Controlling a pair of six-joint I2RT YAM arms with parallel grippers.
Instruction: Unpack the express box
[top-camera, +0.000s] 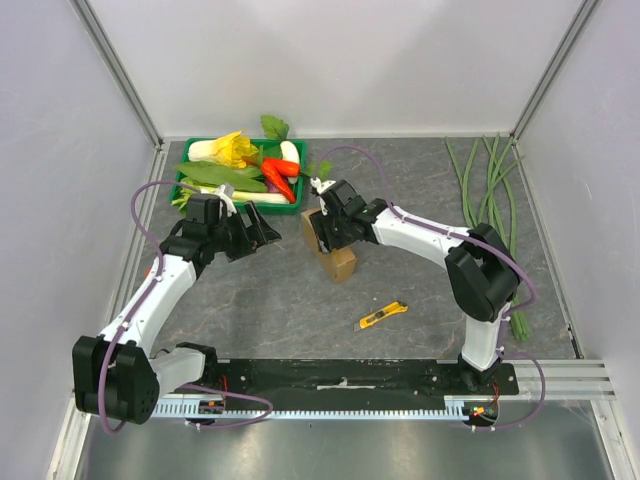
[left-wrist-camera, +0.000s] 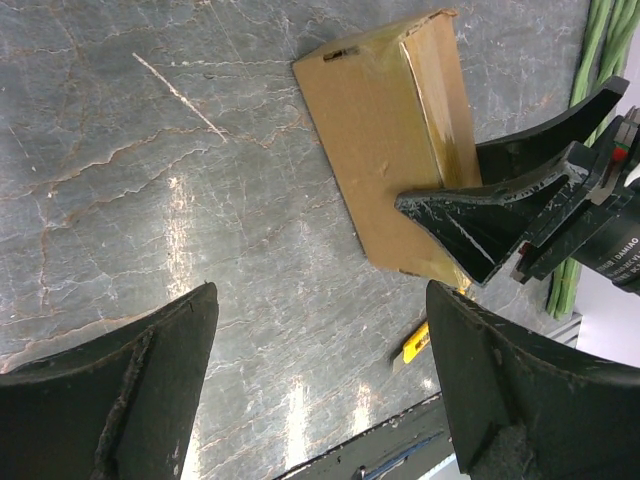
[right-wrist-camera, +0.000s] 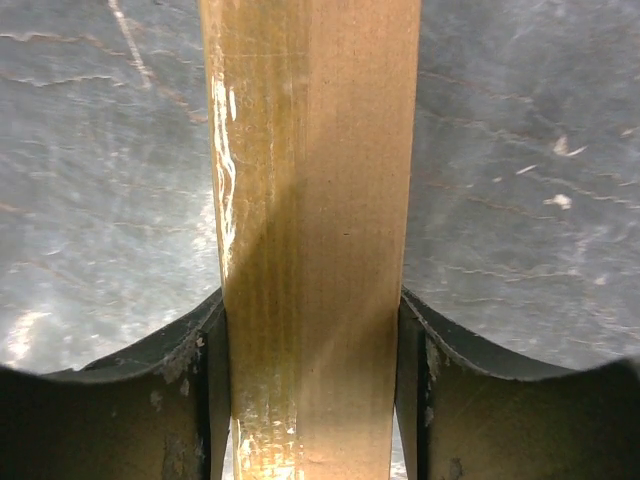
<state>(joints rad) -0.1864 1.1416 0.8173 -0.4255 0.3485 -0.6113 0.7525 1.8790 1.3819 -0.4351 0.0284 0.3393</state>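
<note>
The express box (top-camera: 341, 258), a plain brown cardboard oblong, lies on the grey table near the middle. My right gripper (top-camera: 326, 230) reaches down over its middle. In the right wrist view both fingers press against the two long sides of the box (right-wrist-camera: 315, 200), so my right gripper (right-wrist-camera: 312, 330) is shut on it. The left wrist view shows the box (left-wrist-camera: 385, 130) with taped flaps and one right finger (left-wrist-camera: 470, 215) against its side. My left gripper (top-camera: 262, 232) hovers to the left of the box. It (left-wrist-camera: 320, 300) stands open over bare table with nothing between its fingers.
A yellow utility knife (top-camera: 383, 316) lies on the table in front of the box, also seen as the knife (left-wrist-camera: 415, 345). A green tray (top-camera: 186, 170) of vegetables sits at the back left. Long green beans (top-camera: 490, 185) lie along the right wall.
</note>
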